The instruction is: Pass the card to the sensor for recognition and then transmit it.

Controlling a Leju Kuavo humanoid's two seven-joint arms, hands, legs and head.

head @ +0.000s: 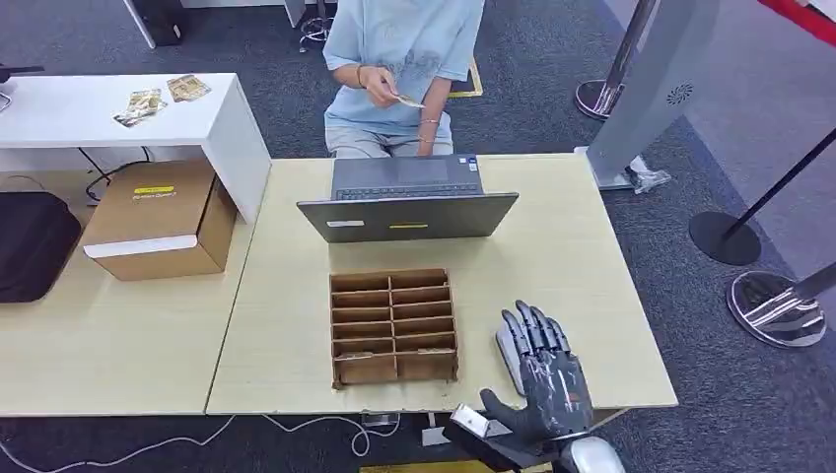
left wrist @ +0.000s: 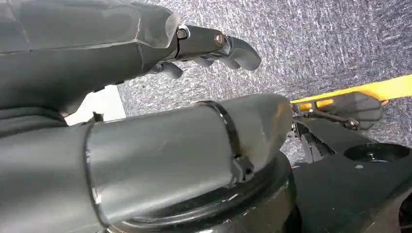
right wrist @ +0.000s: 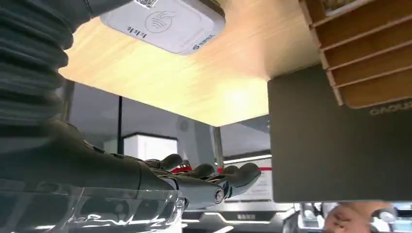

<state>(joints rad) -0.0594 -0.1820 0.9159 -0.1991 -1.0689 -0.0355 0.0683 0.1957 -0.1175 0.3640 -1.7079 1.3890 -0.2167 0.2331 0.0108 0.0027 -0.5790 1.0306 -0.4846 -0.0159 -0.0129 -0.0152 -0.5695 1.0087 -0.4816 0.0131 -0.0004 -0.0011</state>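
Observation:
A person sitting behind the table holds a small card [head: 409, 101] in one hand. My right hand [head: 545, 372] hovers flat over the table's front right corner, fingers stretched out and apart, holding nothing. Under it lies the white card sensor [head: 507, 347], mostly hidden by the hand; the right wrist view shows the sensor [right wrist: 163, 22] on the light wood, with my dark fingers [right wrist: 214, 182] held away from it. In the left wrist view my left hand [left wrist: 209, 46] hangs over grey carpet, fingers loosely bent and holding nothing.
A grey laptop [head: 406, 212] stands at the table's far middle, facing the person. In front of it sits a brown compartment box [head: 392, 325]. A cardboard box [head: 163, 217] and a black bag [head: 34, 241] lie to the left. Loose cards [head: 143, 103] rest on a white desk.

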